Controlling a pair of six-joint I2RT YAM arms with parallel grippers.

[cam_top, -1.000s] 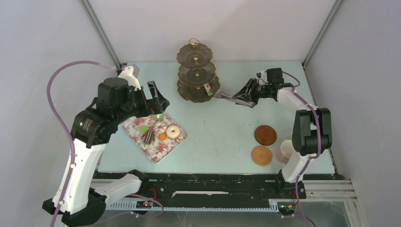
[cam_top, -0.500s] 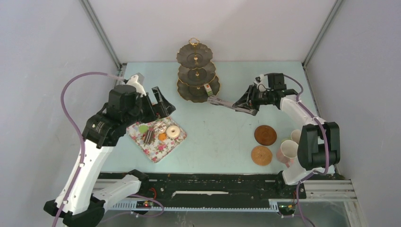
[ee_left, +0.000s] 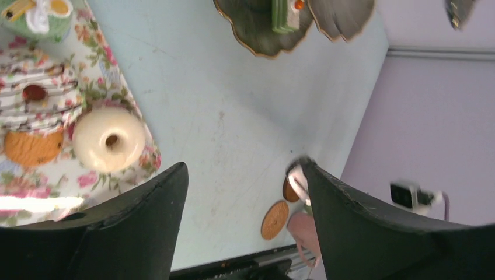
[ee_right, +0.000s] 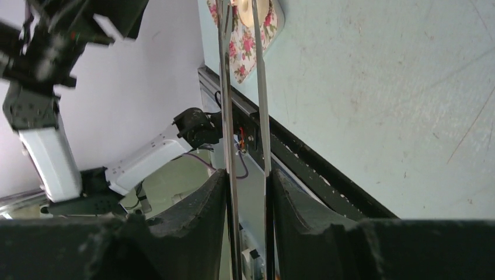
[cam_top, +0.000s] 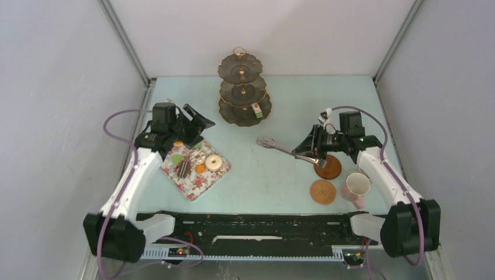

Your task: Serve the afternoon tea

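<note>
On the floral cloth (cam_top: 192, 181) lie small cakes: a white doughnut (cam_top: 213, 163), an orange piece (cam_top: 200, 169), a chocolate piece (cam_top: 184, 169) and a green piece (cam_top: 176, 158). A green-and-white cake (cam_top: 257, 109) rests on the bottom plate of the three-tier stand (cam_top: 244, 87). My left gripper (cam_top: 198, 125) hovers open and empty beside the cloth's far edge; its wrist view shows the white doughnut (ee_left: 108, 140) below its left finger. My right gripper (cam_top: 312, 153) is shut on the grey tongs (cam_top: 280, 146), above the dark coaster (cam_top: 330, 169). In its wrist view the tongs (ee_right: 260, 87) run between the fingers.
A lighter coaster (cam_top: 323, 192) and a pink cup (cam_top: 355, 186) sit at the near right, close to my right forearm. The black rail (cam_top: 262, 224) runs along the table's near edge. Grey walls close in on three sides.
My right gripper has pulled the tongs back from the stand toward the coasters. The left arm has dropped and drawn back toward the cloth's far edge, its jaws a little narrower.
</note>
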